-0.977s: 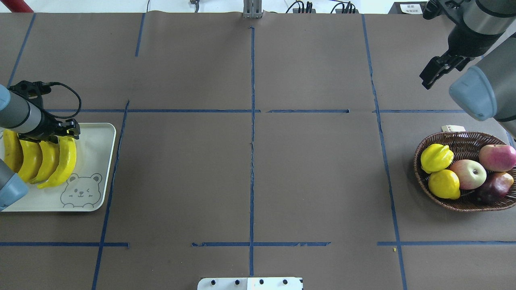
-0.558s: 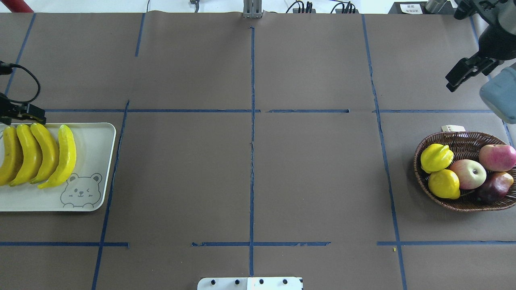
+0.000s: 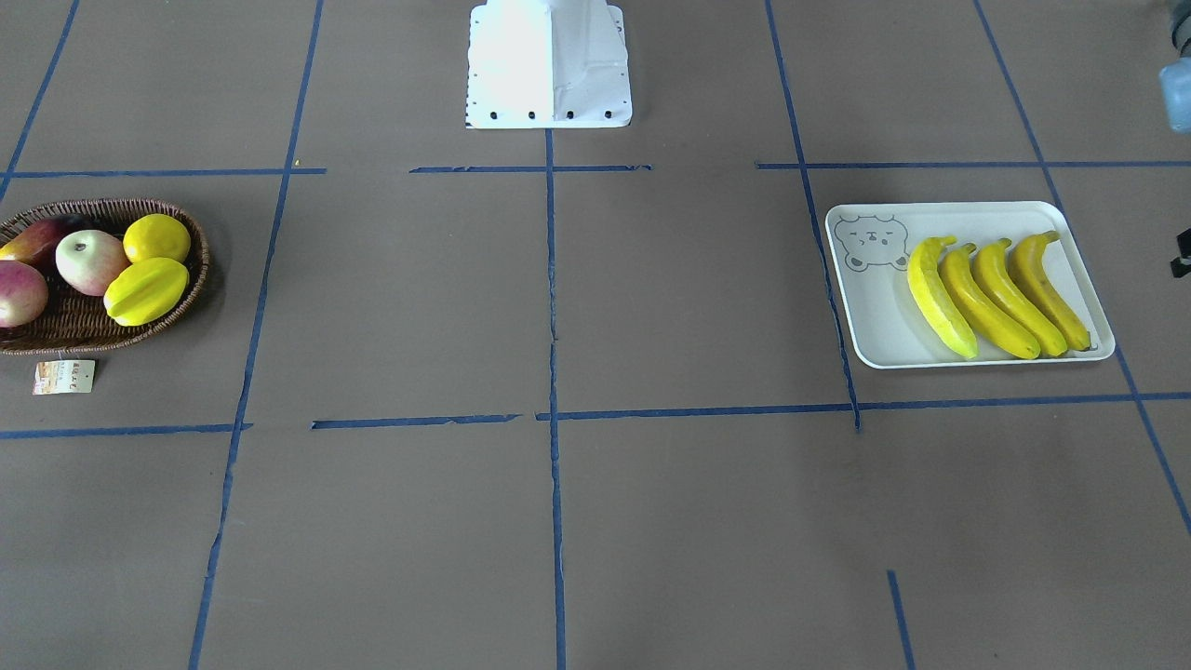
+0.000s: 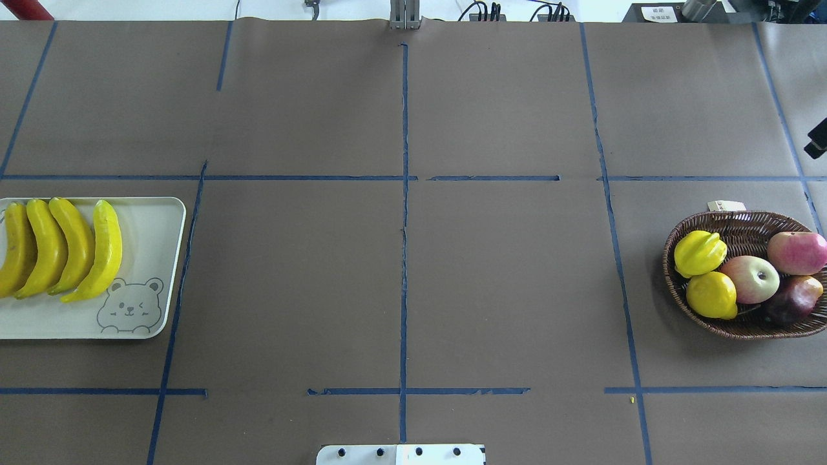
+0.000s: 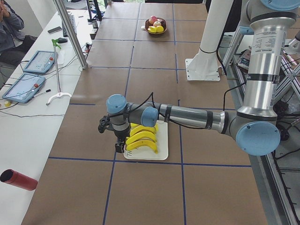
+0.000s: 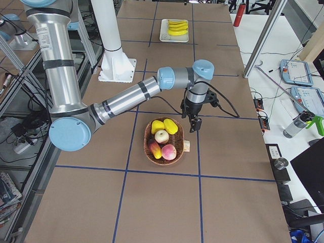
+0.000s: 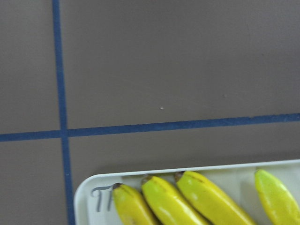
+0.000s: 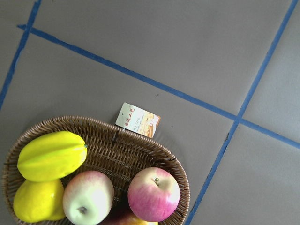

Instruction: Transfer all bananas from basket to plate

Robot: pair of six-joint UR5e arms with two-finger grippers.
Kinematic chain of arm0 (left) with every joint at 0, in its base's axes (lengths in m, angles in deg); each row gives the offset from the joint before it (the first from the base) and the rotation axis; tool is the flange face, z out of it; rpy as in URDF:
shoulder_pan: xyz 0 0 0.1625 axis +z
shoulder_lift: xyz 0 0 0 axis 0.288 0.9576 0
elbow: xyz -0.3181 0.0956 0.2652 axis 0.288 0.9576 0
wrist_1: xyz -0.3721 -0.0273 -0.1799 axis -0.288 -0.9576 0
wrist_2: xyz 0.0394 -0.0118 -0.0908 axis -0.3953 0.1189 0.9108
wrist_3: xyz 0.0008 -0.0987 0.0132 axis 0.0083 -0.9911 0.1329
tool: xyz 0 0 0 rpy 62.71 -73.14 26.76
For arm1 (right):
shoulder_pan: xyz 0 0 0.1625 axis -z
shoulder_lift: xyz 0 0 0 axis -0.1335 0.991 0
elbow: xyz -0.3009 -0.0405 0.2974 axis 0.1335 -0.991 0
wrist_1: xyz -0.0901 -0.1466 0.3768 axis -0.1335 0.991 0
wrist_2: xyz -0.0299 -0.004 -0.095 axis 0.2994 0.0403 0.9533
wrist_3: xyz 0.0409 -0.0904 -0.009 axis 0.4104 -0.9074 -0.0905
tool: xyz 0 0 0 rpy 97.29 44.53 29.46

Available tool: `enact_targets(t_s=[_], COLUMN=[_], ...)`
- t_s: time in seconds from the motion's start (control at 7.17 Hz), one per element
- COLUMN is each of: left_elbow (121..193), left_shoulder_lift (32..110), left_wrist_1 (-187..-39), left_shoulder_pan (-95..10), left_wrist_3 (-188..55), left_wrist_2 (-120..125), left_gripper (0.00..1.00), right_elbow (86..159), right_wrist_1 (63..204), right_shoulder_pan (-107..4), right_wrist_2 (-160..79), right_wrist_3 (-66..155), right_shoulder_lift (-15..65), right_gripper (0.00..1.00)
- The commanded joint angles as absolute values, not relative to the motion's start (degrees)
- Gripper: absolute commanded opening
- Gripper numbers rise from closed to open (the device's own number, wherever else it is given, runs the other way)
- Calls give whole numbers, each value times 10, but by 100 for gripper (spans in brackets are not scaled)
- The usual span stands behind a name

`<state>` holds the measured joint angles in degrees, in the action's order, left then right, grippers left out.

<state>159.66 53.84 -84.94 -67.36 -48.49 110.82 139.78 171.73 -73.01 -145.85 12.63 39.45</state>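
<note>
Several yellow bananas (image 4: 58,248) lie side by side on the pale bear plate (image 4: 152,258), also in the front view as bananas (image 3: 996,293) on the plate (image 3: 875,316). In the left wrist view, banana tips (image 7: 187,199) show at the bottom. The wicker basket (image 4: 730,226) at the right holds no banana. In the left side view my left gripper (image 5: 120,146) hangs at the plate's far end; it is open. In the right side view my right gripper (image 6: 194,125) hangs beside the basket (image 6: 149,152); it is open too.
The basket holds a starfruit (image 4: 699,253), a lemon-like fruit (image 4: 711,295), two apples (image 4: 749,279) and a dark red fruit (image 4: 791,298); its paper tag (image 4: 725,206) lies outside. The white robot base (image 4: 400,454) stands at the near table edge. Blue tape lines cross the brown table.
The left gripper has pulled away from the bananas and left the overhead view to the left. The right arm has withdrawn to the right edge. The bananas stay put.
</note>
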Motion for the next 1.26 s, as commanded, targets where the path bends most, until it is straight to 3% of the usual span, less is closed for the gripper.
enact_targets(t_s=[0.0, 1.12], left_elbow=[1597, 1610], left_shoulder_lift=[513, 498], left_wrist_1=[-801, -809], left_shoulder_pan=[-727, -730], left_wrist_3=[-432, -433], left_wrist_2=[1134, 1133], left_gripper=[100, 100], right_elbow=[1398, 1371], right_wrist_1=[1718, 1598], right_shoulder_pan=[-785, -788], right_wrist_2=[-1499, -1495], right_wrist_3=[82, 185], right_shoulder_lift=[466, 528], right_gripper=[100, 100])
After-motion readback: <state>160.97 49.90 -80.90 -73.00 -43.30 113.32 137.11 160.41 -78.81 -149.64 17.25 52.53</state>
